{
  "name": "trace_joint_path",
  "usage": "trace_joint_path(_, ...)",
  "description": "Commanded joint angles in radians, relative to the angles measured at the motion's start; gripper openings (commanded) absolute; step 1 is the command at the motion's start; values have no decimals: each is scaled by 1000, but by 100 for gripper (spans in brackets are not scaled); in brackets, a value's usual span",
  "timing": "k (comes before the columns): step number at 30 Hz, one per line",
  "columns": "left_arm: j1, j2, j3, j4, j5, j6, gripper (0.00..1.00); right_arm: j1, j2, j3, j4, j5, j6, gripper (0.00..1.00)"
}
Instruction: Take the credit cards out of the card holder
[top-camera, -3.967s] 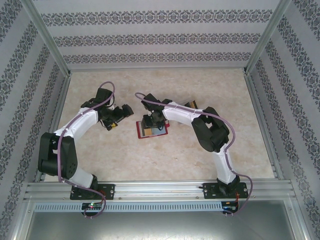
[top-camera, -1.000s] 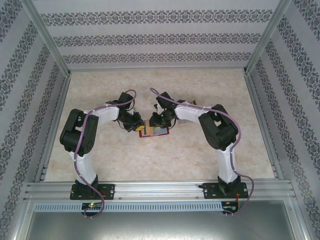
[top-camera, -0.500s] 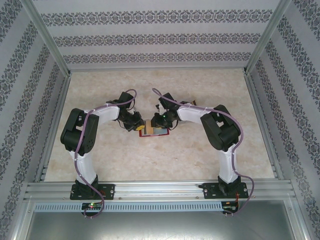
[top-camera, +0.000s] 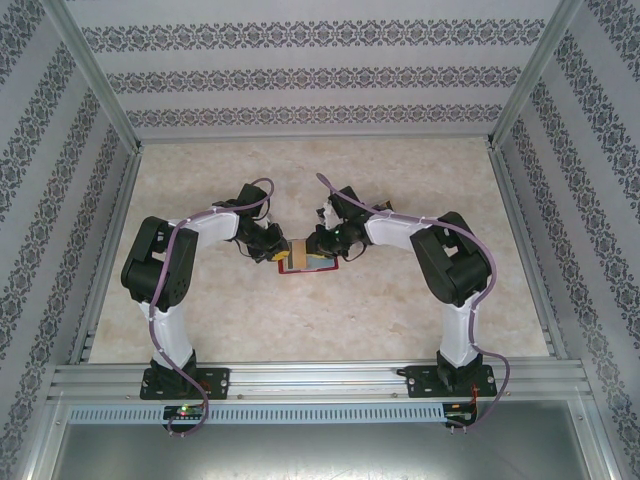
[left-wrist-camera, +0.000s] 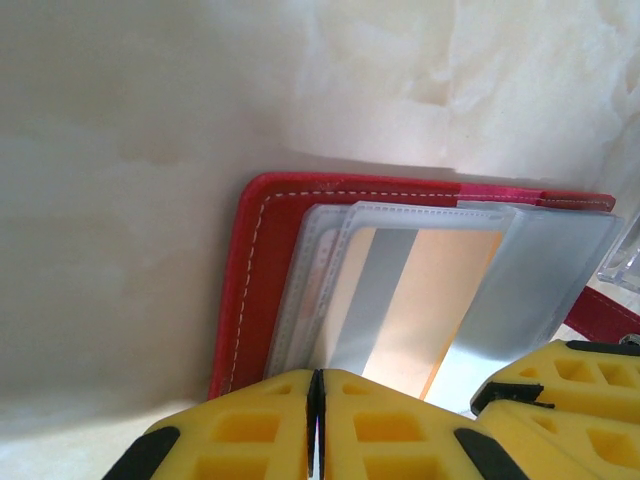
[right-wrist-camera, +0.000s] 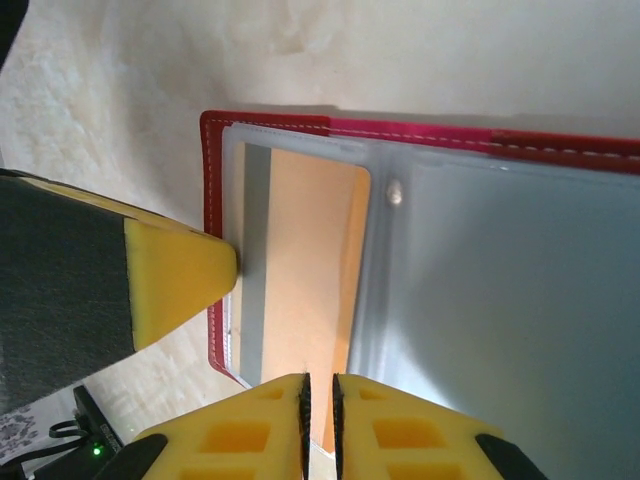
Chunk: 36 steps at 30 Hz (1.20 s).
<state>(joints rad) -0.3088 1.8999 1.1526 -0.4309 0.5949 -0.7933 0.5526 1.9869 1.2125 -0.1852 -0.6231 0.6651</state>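
Note:
The red card holder (top-camera: 322, 266) lies open on the table between both arms, its clear sleeves facing up. A tan credit card (right-wrist-camera: 305, 260) with a grey stripe sits in the sleeve (left-wrist-camera: 440, 290). My left gripper (top-camera: 279, 251) is shut, its tips (left-wrist-camera: 316, 378) pressing on the holder's left end. In the right wrist view one left finger (right-wrist-camera: 180, 275) touches the red edge (right-wrist-camera: 212, 180). My right gripper (top-camera: 316, 247) is down over the tan card, jaws drawn to a thin slit (right-wrist-camera: 319, 380). The right fingers (left-wrist-camera: 560, 385) show beside the left ones.
The holder rests mid-table on beige marbled tabletop (top-camera: 420, 300). Metal frame rails (top-camera: 300, 375) run along the near edge, and patterned walls stand on the other three sides. A small dark flat thing (top-camera: 385, 208) lies partly hidden behind the right arm.
Four seconds ago the left arm was clear of the holder; it now presses on it. Over the last second the right jaws have narrowed and the right arm has shifted slightly right.

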Motion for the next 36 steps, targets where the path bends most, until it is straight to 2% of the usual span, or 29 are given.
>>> trace_joint_path(1,-12,32,5,-46,-44,18,13,10,29,6,6,-13,24,18)
trace_joint_path(8,-11,31,2,-43,-41,19,12,10,61,20,17,-27,34,18)
trace_joint_path(16,-11,36,-1,-41,-37,21,12,10,37,3,55,-18,41,15)
trace_joint_path(28,-12,33,-7,-39,-37,22,12,14,41,-13,92,-40,52,18)
trace_joint_path(36,-11,33,-9,-38,-36,20,12,20,66,5,53,-6,45,20)
